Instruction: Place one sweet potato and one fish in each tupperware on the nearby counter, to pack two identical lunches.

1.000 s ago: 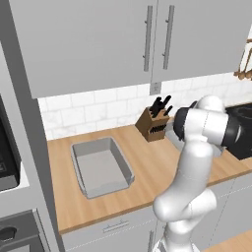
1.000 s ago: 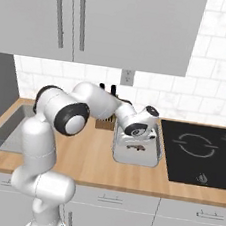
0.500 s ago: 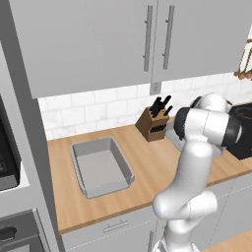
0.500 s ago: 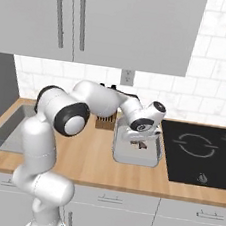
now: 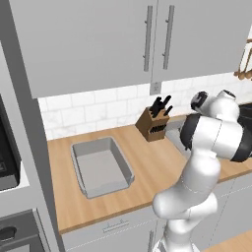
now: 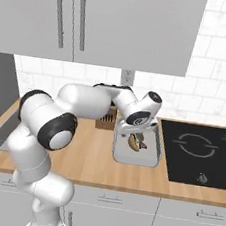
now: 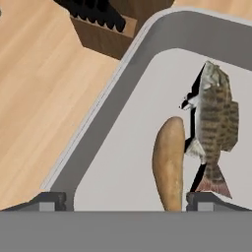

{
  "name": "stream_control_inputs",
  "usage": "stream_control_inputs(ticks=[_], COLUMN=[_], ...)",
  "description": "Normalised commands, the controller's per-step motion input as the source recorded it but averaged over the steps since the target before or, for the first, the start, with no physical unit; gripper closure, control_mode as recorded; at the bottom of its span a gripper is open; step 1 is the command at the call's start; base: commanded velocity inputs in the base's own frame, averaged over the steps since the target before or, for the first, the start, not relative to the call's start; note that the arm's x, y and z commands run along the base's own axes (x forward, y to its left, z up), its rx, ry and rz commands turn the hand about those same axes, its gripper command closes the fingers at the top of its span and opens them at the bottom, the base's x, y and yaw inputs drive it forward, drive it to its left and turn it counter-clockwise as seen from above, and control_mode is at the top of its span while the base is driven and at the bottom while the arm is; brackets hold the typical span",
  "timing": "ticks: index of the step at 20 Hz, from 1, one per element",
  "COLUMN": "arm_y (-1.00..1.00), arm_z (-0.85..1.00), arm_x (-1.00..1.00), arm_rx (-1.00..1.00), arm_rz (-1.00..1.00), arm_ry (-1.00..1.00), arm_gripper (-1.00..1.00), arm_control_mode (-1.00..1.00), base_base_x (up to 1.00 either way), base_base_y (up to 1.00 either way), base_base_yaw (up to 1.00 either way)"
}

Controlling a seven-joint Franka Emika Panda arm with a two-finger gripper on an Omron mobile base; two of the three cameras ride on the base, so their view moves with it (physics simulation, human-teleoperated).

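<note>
Tupperware: two shallow grey rectangular containers sit on the light tan wooden worktop (image 5: 147, 167), well apart. One (image 5: 101, 166) lies empty at the left; the other (image 6: 135, 149), beside the brown wooden knife block (image 5: 153, 125), holds one orange-brown sweet potato (image 7: 169, 161) and one grey-olive striped fish (image 7: 214, 123), side by side and touching. The fingers (image 7: 127, 201) hover over this second container, spread wide, with both tips apart at the sides, gripping nothing and touching neither item.
</note>
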Motion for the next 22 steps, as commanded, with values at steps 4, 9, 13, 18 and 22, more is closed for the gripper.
stream_control_inputs(ticks=[4, 9, 13, 18, 22], arm_y=[0.55, 0.73, 0.78, 0.92, 0.88], arm_z=[0.19, 0.19, 0.46, 0.59, 0.32], arm_x=[-0.85, -0.99, -0.65, -0.44, -0.66], arm_rx=[-0.11, -0.12, -0.09, -0.05, 0.0], arm_rz=[0.0, -0.14, -0.34, -0.35, -0.34], arm_ry=[-0.15, -0.24, -0.14, -0.17, -0.13], arm_gripper=[-1.0, -1.0, -1.0, -1.0, -1.0], arm_control_mode=[-1.0, -1.0, -1.0, -1.0, -1.0], base_base_x=[0.0, 0.0, 0.0, 0.0, 0.0], base_base_y=[0.0, 0.0, 0.0, 0.0, 0.0], base_base_yaw=[0.0, 0.0, 0.0, 0.0, 0.0])
